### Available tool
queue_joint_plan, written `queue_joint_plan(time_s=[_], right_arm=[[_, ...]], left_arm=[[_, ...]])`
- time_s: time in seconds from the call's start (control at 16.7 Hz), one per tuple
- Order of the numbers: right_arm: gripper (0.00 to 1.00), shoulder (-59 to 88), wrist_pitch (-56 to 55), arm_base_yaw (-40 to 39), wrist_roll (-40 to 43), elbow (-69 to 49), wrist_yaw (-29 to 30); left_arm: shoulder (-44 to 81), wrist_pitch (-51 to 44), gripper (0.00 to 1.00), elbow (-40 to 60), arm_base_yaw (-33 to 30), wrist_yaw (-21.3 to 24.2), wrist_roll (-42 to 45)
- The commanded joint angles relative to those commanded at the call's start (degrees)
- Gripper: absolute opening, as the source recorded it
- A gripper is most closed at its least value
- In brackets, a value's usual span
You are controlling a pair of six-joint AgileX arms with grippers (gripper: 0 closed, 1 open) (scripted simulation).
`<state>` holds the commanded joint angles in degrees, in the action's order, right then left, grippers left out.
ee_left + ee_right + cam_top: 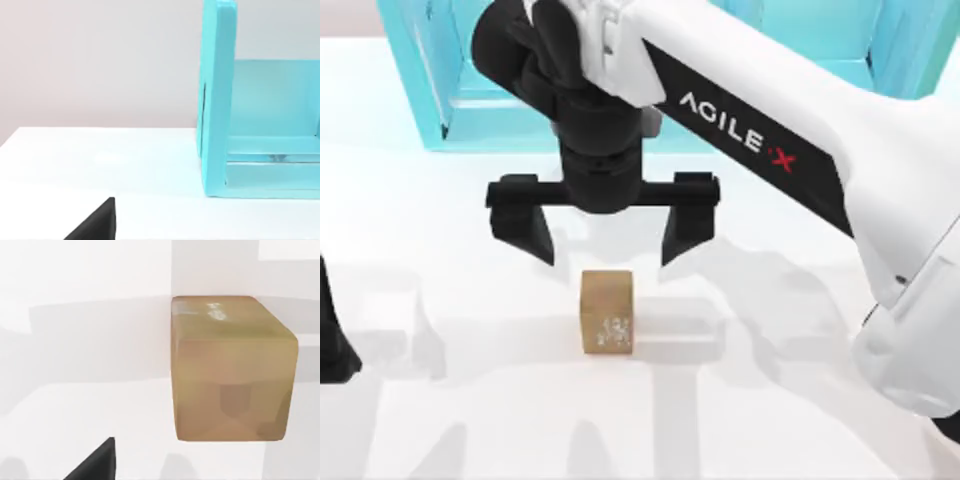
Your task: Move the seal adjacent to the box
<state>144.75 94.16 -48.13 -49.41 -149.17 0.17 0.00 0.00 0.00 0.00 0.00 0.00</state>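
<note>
The seal (608, 312) is a small tan-brown block standing upright on the white table, with a whitish carved mark on the face toward the table's front. My right gripper (607, 250) hangs open just behind and above it, its two black fingers spread wider than the block and touching nothing. In the right wrist view the seal (232, 370) looms close, and one dark fingertip (95, 462) shows at the frame's edge. The box is at the back of the table. My left arm (332, 340) stays parked at the table's left edge.
The big turquoise box stands along the back of the table, behind the right gripper. It also appears in the left wrist view as a turquoise box on the white tabletop (100, 160).
</note>
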Motion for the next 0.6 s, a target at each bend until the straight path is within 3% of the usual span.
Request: queue_joint_plan(time_s=[0.36,0.6], right_arm=[[1.00,0.13,-0.13,0.29,0.02,0.13,0.02],[1.00,-0.75,-5.56,0.15,0.13,6.25,-0.06]], left_arm=[[0.00,0.00,1.00,0.00,0.00,0.00,0.00],[0.00,0.00,1.00,0.00,0.00,0.00,0.00]])
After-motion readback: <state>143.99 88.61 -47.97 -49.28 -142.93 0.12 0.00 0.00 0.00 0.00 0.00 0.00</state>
